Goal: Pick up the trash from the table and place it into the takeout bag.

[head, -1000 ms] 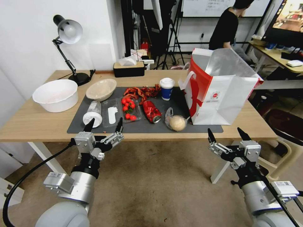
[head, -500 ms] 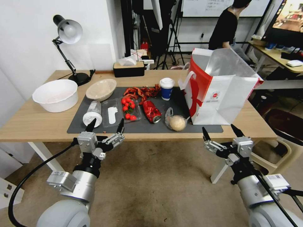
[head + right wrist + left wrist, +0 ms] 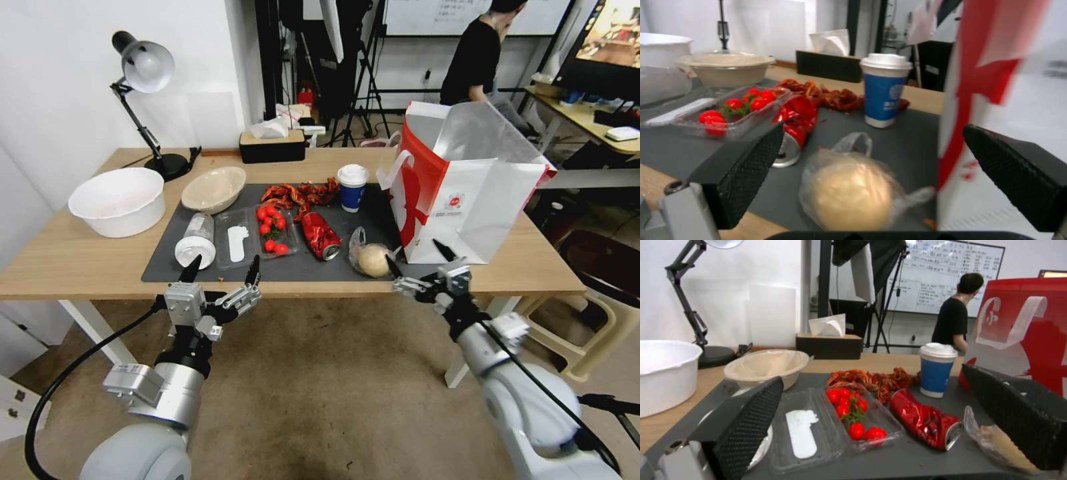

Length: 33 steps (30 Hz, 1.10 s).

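The trash lies on the dark mat of the table [image 3: 73, 263]: a bun in a clear bag [image 3: 373, 260], a crushed red can [image 3: 320, 235], a blue cup with a white lid [image 3: 352, 187], a clear tumbler on its side [image 3: 195, 241] and a beige bowl [image 3: 213, 189]. At the mat's right end stands the tall white-and-red takeout bag [image 3: 467, 187], its mouth open. My right gripper [image 3: 417, 260] is open at the table's front edge, with the bun [image 3: 851, 193] just ahead of its fingers. My left gripper [image 3: 222, 270] hangs open short of the front edge, facing the tumbler.
A white basin [image 3: 119, 200], a desk lamp [image 3: 143, 67] and a tissue box [image 3: 272, 143] stand at the back and left. A tray of tomatoes [image 3: 273, 230], a clear tray with a white spoon [image 3: 233, 243] and red shells [image 3: 300, 193] share the mat. A chair [image 3: 600, 320] stands right of the table.
My right gripper has moved forward and to the left, from in front of the table's right end down to the front edge beside the bun. The left gripper has barely moved.
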Tool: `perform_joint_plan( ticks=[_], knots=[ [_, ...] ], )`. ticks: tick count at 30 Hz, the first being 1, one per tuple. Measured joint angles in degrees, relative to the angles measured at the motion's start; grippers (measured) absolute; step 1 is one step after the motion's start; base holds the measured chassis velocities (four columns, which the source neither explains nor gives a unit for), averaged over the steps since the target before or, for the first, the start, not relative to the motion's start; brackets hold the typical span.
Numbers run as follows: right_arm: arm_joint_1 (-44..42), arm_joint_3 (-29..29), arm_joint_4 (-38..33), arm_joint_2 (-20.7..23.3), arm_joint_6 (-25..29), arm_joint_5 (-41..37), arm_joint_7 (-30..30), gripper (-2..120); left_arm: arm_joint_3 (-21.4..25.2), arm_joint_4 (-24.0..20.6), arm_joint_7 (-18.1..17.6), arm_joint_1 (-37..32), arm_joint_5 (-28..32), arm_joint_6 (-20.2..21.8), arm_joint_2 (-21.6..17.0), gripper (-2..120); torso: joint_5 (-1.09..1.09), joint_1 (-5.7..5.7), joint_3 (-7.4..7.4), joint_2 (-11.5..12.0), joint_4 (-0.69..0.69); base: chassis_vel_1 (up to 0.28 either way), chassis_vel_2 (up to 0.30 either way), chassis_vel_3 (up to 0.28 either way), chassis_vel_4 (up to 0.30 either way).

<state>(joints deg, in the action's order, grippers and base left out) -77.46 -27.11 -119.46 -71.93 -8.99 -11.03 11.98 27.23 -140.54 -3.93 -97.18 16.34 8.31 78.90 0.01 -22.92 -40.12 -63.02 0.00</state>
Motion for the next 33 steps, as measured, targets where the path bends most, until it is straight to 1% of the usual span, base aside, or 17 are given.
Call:
perform_joint_plan(
  ticks=[2,6,11,12,14,15,18,28,31,33],
  knots=[
    [2.66,2.14,2.21,-0.38,-0.62,-0.16,-0.05,100,0.01,-0.10,-0.04,-0.22,-0.04,0.00,0.26,100,-0.01,0.00,0.00,0.00,0.01,0.000,0.000,0.000,0.000],
    [5.14,4.12,4.26,-0.94,-2.49,-0.33,-1.26,100,0.06,-0.13,-0.17,-0.40,-0.19,-0.15,0.42,100,-0.01,0.00,0.01,0.00,0.01,0.000,0.000,0.000,0.000],
    [8.38,7.09,7.36,-1.71,-5.90,-1.45,-4.66,100,0.09,-0.07,-0.41,-0.59,-0.25,-0.40,0.64,100,-0.01,0.00,0.01,0.00,0.00,0.000,0.000,0.000,0.000],
    [8.38,7.09,7.36,-1.71,-5.90,-1.45,-4.66,100,0.09,-0.07,-0.41,-0.59,-0.25,-0.40,0.64,100,-0.01,0.00,0.01,0.00,0.00,0.000,0.000,0.000,0.000],
    [9.89,7.89,8.48,-1.97,-8.09,-2.88,-6.32,100,0.18,-0.05,-0.50,-0.69,-0.25,-0.54,0.68,100,-0.01,0.00,0.00,0.00,0.01,0.000,0.000,0.000,0.000],
    [9.89,7.89,8.48,-1.97,-8.09,-2.88,-6.32,100,0.18,-0.05,-0.50,-0.69,-0.25,-0.54,0.68,100,-0.01,0.00,0.00,0.00,0.01,0.000,0.000,0.000,0.000],
    [11.08,8.48,9.38,-2.12,-10.51,-4.23,-8.20,100,0.24,0.01,-0.64,-0.72,-0.25,-0.72,0.67,100,-0.01,0.00,0.01,0.00,0.00,0.000,0.000,0.000,0.000],
    [11.89,8.91,10.52,-2.67,-14.27,-6.01,-9.32,100,0.21,0.11,-0.94,-0.69,-0.21,-0.89,0.66,100,-0.01,0.00,0.01,0.00,0.00,0.000,0.000,0.000,0.000],
    [11.89,9.06,10.45,-2.78,-15.51,-6.63,-9.93,96,0.22,0.11,-1.44,-0.71,-0.20,-1.04,0.64,100,-0.01,0.00,0.01,0.00,0.00,0.000,0.000,0.000,0.000],
    [11.82,9.27,10.21,-2.99,-16.87,-8.67,-11.21,84,0.23,0.04,-1.83,-0.82,-0.04,-1.39,0.64,100,-0.01,0.00,0.02,0.00,0.00,0.000,0.000,0.000,0.000]
  ],
)
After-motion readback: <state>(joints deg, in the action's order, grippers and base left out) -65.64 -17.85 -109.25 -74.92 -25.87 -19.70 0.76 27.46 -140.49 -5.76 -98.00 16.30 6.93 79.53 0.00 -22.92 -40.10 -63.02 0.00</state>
